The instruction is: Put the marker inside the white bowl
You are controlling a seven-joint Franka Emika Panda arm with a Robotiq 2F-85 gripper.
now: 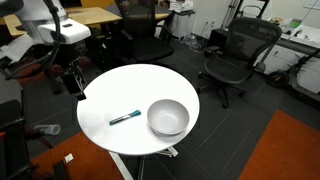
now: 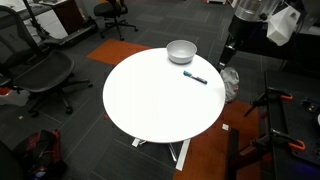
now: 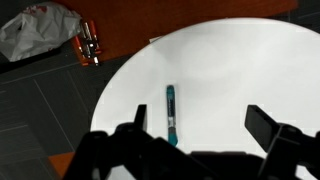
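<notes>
The teal marker (image 1: 124, 117) lies flat on the round white table (image 1: 125, 95), just beside the white bowl (image 1: 168, 117). Both exterior views show it; the marker (image 2: 195, 77) lies near the bowl (image 2: 181, 51) at the table's far edge. In the wrist view the marker (image 3: 171, 110) lies lengthwise on the table, its near end under the gripper body. My gripper (image 3: 200, 125) is open and empty, fingers wide apart, above the table with the marker nearer the left finger. In an exterior view the gripper (image 1: 72, 82) hangs off the table's edge. The bowl is out of the wrist view.
Black office chairs (image 1: 235, 55) stand around the table. A desk (image 1: 85, 17) is behind the arm. A crumpled white bag (image 3: 40, 30) and an orange object (image 3: 88, 42) lie on the floor beside the table. An orange carpet (image 1: 285, 150) covers part of the floor.
</notes>
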